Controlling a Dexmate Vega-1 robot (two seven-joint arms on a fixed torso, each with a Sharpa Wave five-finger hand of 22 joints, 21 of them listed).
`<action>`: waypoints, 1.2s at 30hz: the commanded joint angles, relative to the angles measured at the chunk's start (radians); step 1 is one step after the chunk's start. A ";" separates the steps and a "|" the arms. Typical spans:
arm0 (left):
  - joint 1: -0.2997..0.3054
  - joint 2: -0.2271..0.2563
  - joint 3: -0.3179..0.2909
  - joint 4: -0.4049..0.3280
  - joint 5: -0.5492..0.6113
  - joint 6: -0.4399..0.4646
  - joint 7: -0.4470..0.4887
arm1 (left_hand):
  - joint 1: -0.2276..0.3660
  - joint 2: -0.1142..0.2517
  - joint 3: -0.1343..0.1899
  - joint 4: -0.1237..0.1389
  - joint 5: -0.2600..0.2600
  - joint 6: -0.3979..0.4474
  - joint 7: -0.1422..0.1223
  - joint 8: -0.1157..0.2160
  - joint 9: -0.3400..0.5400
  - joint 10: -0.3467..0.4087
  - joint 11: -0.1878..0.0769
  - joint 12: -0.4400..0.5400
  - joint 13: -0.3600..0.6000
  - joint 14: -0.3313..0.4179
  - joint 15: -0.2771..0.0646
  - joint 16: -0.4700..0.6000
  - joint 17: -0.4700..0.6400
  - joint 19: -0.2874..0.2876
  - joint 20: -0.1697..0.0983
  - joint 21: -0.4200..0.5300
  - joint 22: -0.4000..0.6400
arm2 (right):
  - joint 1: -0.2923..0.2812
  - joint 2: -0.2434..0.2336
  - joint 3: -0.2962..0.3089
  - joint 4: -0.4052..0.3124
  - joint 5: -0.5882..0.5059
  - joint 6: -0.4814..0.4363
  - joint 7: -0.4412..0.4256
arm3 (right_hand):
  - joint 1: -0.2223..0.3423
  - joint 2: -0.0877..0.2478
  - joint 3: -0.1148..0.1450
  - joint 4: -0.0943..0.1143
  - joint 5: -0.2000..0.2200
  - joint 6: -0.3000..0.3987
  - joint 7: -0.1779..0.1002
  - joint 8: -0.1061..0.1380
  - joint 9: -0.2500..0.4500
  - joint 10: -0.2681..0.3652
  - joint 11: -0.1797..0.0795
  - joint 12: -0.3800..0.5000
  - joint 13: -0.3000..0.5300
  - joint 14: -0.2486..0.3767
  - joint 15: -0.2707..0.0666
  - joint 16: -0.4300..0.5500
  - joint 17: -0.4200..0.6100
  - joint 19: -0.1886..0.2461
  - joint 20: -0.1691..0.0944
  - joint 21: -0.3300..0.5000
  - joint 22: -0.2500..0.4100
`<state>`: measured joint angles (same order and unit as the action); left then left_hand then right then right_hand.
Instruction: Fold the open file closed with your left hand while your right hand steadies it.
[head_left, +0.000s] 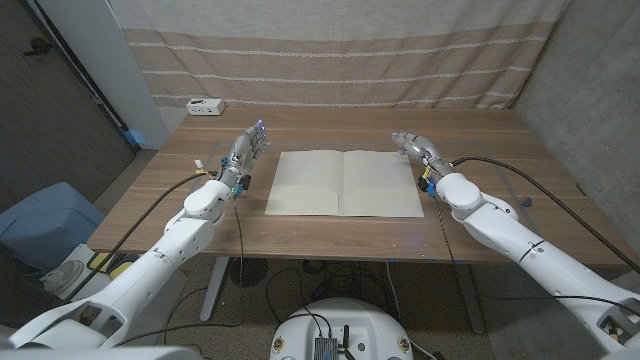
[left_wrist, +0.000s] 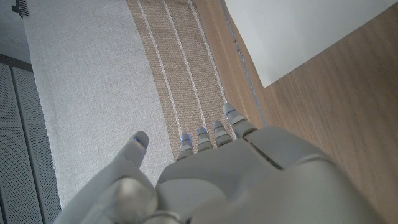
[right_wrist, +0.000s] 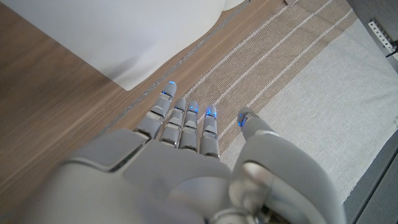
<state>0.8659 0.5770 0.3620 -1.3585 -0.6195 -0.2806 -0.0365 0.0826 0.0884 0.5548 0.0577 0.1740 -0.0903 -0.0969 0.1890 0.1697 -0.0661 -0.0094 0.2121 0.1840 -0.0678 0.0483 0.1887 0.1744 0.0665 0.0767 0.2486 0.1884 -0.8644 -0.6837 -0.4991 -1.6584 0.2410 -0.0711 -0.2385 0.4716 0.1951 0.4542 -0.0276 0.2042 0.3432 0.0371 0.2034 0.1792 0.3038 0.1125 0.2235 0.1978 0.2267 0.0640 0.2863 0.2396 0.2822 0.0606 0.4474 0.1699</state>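
No text, label, brand or number can be read anywhere; the open file's (head_left: 345, 183) cream pages are blank.

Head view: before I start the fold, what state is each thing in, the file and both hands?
Cream paper file: open, lying flat on the wooden table, both leaves spread.
Left hand: holds nothing, fingers extended, beside the file's left edge, not touching it.
Right hand: holds nothing, fingers extended, near the file's far right corner, not touching it.
White box: standing at the table's far left corner.
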 joint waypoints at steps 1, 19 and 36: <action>0.021 0.026 0.008 -0.045 0.055 0.027 0.066 | -0.006 0.005 -0.001 -0.001 0.006 0.007 0.000 0.001 0.004 0.006 -0.003 0.008 0.002 0.006 0.004 0.003 0.003 -0.010 0.022 -0.001 0.004 | 0.014 -0.025 -0.039 -0.054 -0.104 -0.106 -0.031 | 0.014 -0.004 0.009 0.000 0.007 0.005 -0.003 -0.003 0.004 0.004 -0.006 -0.003 0.002 0.004 -0.006 0.006 0.002 -0.003 -0.003 -0.002 0.003; 0.013 0.045 0.040 -0.063 0.162 0.057 0.139 | -0.006 0.006 0.000 -0.002 0.006 0.018 0.002 0.000 0.004 0.013 0.003 0.006 0.002 0.012 -0.002 0.001 0.003 -0.016 0.004 -0.006 0.004 | 0.036 -0.015 -0.099 -0.052 -0.216 -0.173 -0.045 | 0.028 -0.004 0.020 -0.010 0.008 0.012 -0.008 -0.005 0.005 0.005 -0.012 -0.006 0.003 -0.002 -0.028 0.004 0.002 -0.010 -0.018 -0.014 0.003; -0.015 0.052 0.070 -0.045 0.233 0.081 0.163 | -0.004 0.008 0.001 -0.005 0.006 0.030 0.006 0.001 0.004 0.015 0.009 0.003 0.002 0.004 -0.006 -0.005 0.002 -0.014 -0.040 -0.008 0.004 | 0.091 -0.013 -0.169 -0.041 -0.342 -0.251 -0.020 | 0.044 -0.003 0.032 -0.021 0.010 0.037 -0.013 0.000 0.006 0.012 -0.017 -0.006 0.004 -0.006 -0.041 0.002 0.001 -0.015 -0.031 -0.025 0.003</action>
<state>0.8682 0.6232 0.4135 -1.4176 -0.4348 -0.2111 0.1080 0.0827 0.0885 0.5548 0.0577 0.1740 -0.0690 -0.0858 0.1890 0.1696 -0.0534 -0.0032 0.2121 0.1838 -0.0597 0.0457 0.1846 0.1744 0.0504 0.0460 0.2400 0.1883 -0.8040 -0.6992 -0.6266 -1.7090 -0.0261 -0.2808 -0.2753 0.5044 0.1911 0.4737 -0.0471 0.2042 0.3670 0.0243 0.1997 0.1791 0.3113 0.0974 0.2176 0.1976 0.2231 0.0317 0.2863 0.2393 0.2666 0.0333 0.4285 0.1699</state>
